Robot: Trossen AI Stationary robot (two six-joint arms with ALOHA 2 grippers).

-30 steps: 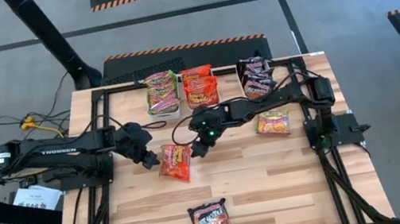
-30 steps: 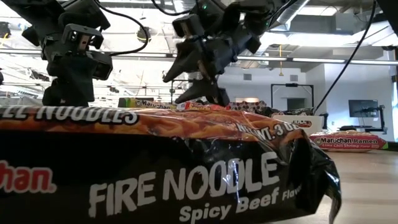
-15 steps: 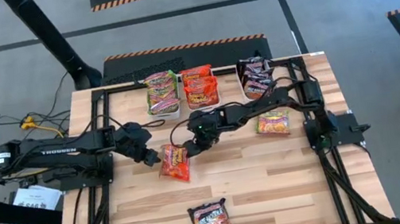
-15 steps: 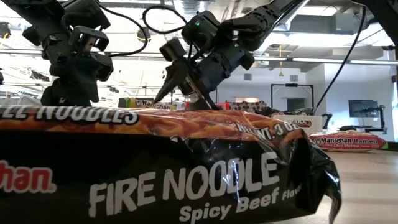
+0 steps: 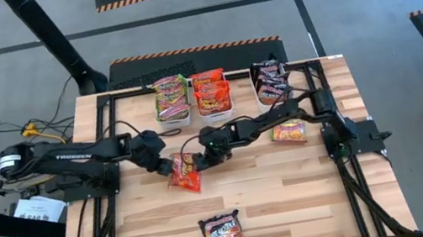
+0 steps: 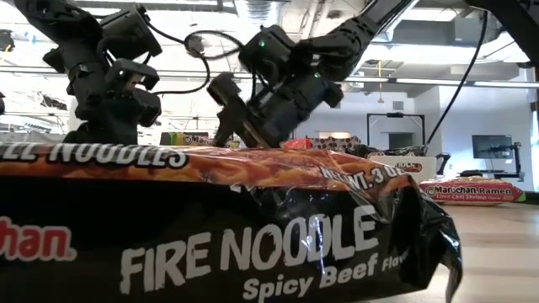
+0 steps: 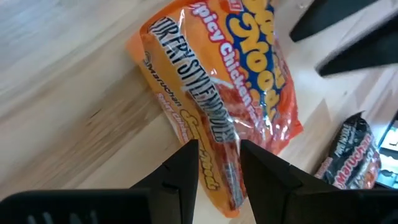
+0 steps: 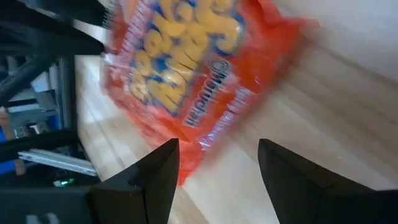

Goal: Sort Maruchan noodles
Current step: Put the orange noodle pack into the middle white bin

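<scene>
A red-orange Maruchan noodle packet (image 5: 186, 172) lies mid-table on the wood. My left gripper (image 5: 170, 166) is at its left edge, part open just over it; the left wrist view shows the packet (image 7: 217, 81) running out ahead of the fingers. My right gripper (image 5: 198, 160) hovers open just over the packet's right side; in the right wrist view the packet (image 8: 186, 74) lies ahead of the spread fingers (image 8: 149, 180). A second red-orange packet (image 5: 288, 131) lies flat to the right. A black-purple packet (image 5: 222, 231) lies near the front edge and fills the low view (image 6: 219, 227). My left gripper holds its two fingers a little apart above the packet's left side edge (image 7: 219, 163). The fingers come slanting down from the table's left. The packet lies on the wood beyond them.
Three white bins stand along the far edge, holding green-yellow (image 5: 171, 97), red-orange (image 5: 210, 90) and black-purple (image 5: 271, 79) packets. Black frame rails (image 5: 106, 152) run along both table sides. Bare wood shows between the middle packet and the front one.
My right gripper has come down and toward the table's left onto the middle packet, rolling its wrist as it went, fingers staying spread. My left gripper has crept down and toward the right at the packet's left edge; the packet looks narrower from above.
</scene>
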